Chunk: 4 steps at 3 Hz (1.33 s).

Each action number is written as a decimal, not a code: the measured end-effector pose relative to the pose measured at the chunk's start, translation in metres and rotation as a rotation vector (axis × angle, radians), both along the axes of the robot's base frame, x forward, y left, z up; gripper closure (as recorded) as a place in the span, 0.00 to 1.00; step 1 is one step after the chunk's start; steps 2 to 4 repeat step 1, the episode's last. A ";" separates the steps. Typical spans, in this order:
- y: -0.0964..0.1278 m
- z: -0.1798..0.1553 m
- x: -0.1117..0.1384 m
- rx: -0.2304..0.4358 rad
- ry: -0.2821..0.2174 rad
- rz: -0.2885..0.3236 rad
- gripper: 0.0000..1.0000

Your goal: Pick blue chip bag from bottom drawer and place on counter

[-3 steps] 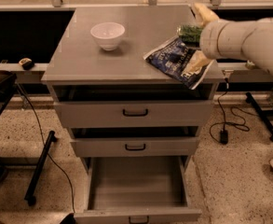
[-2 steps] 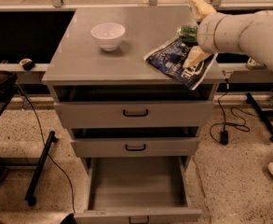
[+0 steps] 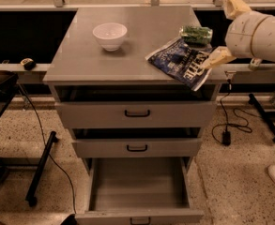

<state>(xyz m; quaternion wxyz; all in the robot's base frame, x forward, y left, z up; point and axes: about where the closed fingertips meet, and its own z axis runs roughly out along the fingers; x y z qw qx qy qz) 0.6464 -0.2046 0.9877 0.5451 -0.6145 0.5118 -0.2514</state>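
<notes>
1. Your blue chip bag [image 3: 181,62] lies flat on the counter [image 3: 90,62], at its right front corner. One white-edged corner of the bag pokes slightly past the counter's front edge.
2. Just behind the bag you see a small green package [image 3: 196,33], touching or nearly touching its far edge.
3. Your gripper [image 3: 214,29] is at the counter's right side, just beside the bag. Its two pale fingers [image 3: 217,57] are spread wide with nothing between them. The lower fingertip sits at the bag's right edge, and you cannot tell whether it touches.
4. A white bowl [image 3: 110,35] stands upright on the counter's left half, well apart from the bag.
5. The bottom drawer [image 3: 137,186] is pulled far out below, with only its grey floor showing.
6. The top drawer [image 3: 137,114] and middle drawer [image 3: 137,147] each stand slightly ajar.
</notes>
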 end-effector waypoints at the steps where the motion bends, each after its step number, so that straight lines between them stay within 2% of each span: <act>1: -0.022 0.003 -0.021 0.016 0.017 0.037 0.00; 4: -0.022 0.003 -0.021 0.016 0.017 0.037 0.00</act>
